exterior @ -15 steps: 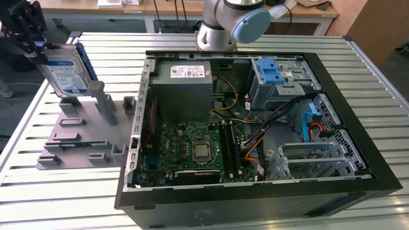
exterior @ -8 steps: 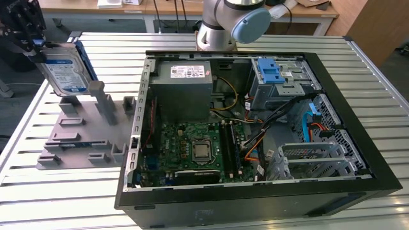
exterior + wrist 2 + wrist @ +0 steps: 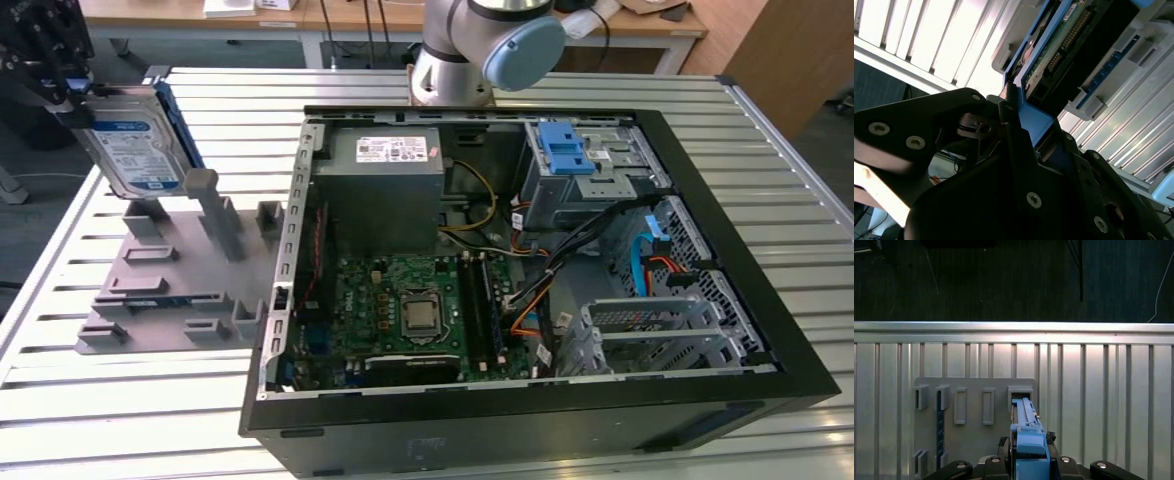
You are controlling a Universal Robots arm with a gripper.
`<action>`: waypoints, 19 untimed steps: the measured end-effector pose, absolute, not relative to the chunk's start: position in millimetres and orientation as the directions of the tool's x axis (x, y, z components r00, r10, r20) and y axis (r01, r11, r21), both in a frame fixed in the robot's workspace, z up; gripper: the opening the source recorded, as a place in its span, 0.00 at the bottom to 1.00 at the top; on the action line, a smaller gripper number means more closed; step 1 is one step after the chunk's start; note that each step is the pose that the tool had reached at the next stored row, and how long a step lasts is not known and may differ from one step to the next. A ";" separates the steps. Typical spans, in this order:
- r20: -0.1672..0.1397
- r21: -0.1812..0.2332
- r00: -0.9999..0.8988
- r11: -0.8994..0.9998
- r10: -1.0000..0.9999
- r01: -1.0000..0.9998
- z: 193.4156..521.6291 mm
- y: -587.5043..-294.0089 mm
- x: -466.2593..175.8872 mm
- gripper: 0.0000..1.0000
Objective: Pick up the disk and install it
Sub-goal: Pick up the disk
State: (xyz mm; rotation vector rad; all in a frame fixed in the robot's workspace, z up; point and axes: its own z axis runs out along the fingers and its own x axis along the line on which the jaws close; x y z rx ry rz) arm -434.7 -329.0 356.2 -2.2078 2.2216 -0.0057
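Gripping the disk [image 3: 127, 145] upright over a grey rack [image 3: 174, 275], at the exterior view's left.

Clamped with the jaws shut against both sides of the disk's blue frame [image 3: 1030, 120], seen close in the second wrist view, with the green circuit board [image 3: 1054, 52] on the disk's back turned to that camera. Held on edge, with the blue-and-white label facing the exterior view and the lower edge close over the rack's end slot [image 3: 1021, 396]; cannot tell whether touching it. Just beside the rack, toward the exterior view's right, on the same slatted metal desk [image 3: 134, 420]: an open computer case [image 3: 467, 440], with a grey power supply box [image 3: 387, 180] and a blue-latched drive cage [image 3: 587, 165] inside, both well apart from the disk.
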 end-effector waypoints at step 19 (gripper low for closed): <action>-0.004 -0.009 -0.006 0.006 -1.000 -1.000 370.1 -329.0 -434.7 0.36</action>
